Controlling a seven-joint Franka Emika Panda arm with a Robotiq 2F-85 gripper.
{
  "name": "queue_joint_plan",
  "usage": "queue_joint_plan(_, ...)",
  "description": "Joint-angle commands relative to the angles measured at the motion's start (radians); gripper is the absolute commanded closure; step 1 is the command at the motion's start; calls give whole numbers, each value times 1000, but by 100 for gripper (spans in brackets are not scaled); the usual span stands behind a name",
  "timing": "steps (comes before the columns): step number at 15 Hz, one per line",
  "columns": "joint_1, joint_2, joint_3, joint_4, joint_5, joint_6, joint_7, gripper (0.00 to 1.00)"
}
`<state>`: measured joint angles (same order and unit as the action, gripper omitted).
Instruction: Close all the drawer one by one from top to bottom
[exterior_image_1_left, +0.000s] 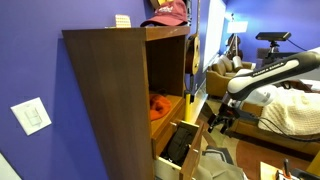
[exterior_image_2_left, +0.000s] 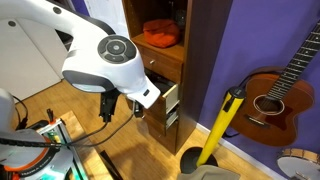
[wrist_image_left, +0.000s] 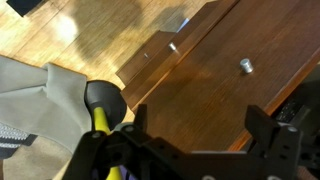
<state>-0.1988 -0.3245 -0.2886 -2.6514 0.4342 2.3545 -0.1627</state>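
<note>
The drawers (exterior_image_1_left: 186, 143) sit in the lower part of a tall dark-brown cabinet (exterior_image_1_left: 105, 95) and stand pulled out, with lighter inner sides showing. They also show in an exterior view (exterior_image_2_left: 167, 98), partly behind my arm. My gripper (exterior_image_1_left: 221, 116) hangs in front of the drawers, a short way off. In the wrist view my gripper (wrist_image_left: 198, 128) is open and empty, its two black fingers over a flat dark-brown drawer front (wrist_image_left: 200, 80) with a small metal knob (wrist_image_left: 244, 65). A second knob (wrist_image_left: 172, 46) shows on the neighbouring front.
An orange object (exterior_image_2_left: 160, 32) lies in the open shelf above the drawers. A yellow pole with a black grip (exterior_image_2_left: 220, 125) stands on the floor next to the cabinet and shows in the wrist view (wrist_image_left: 100, 100). A guitar (exterior_image_2_left: 280, 90) hangs on the purple wall. A cap (exterior_image_1_left: 168, 12) sits on the cabinet top.
</note>
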Motion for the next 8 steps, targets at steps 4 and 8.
queue_joint_plan(4, 68, 87, -27, 18, 271, 74, -83, 0)
queue_joint_plan(8, 74, 137, -8, 44, 392, 78, -143, 0)
